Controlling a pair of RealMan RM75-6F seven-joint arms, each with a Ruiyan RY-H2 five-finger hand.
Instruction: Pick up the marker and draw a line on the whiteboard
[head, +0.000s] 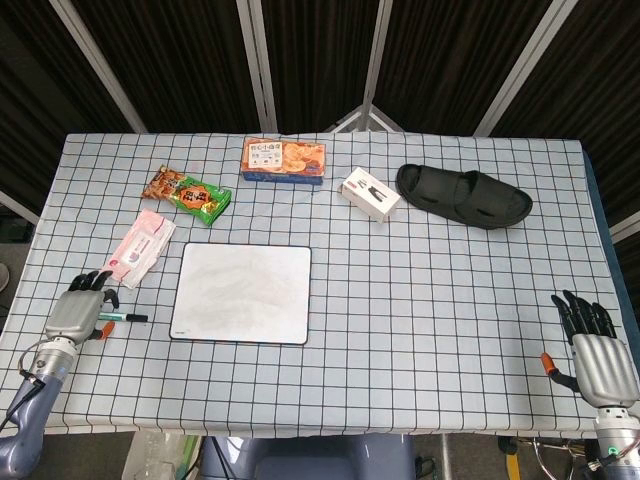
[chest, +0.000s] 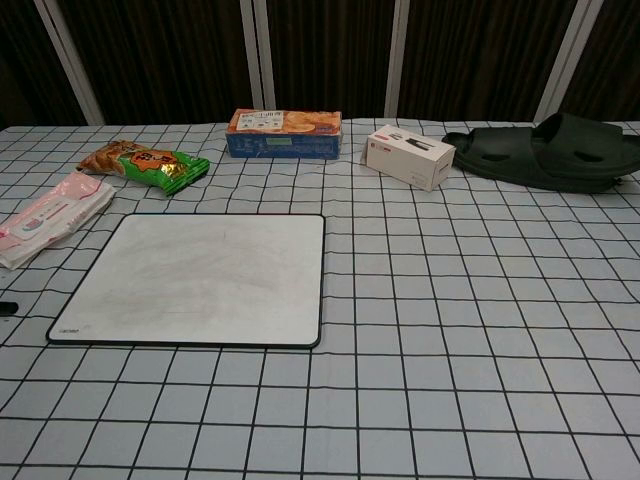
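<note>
Right now your left hand (head: 78, 312) sits over the marker (head: 126, 317) near the left edge of the table (head: 430, 330), fingers bent over its back end, but you cannot tell if it has hold of it. The marker lies just left of the whiteboard (head: 242, 293), tip pointing at it. Your right hand (head: 593, 352) waits at the near right corner, fingers spread, holding nothing.

The head view looks steeply down from high above the near edge, taking in the whole checked tablecloth (head: 420, 320). The chest view sits low and close, facing across it. Both share the white rectangular whiteboard (head: 242, 292) (chest: 200, 277).
</note>
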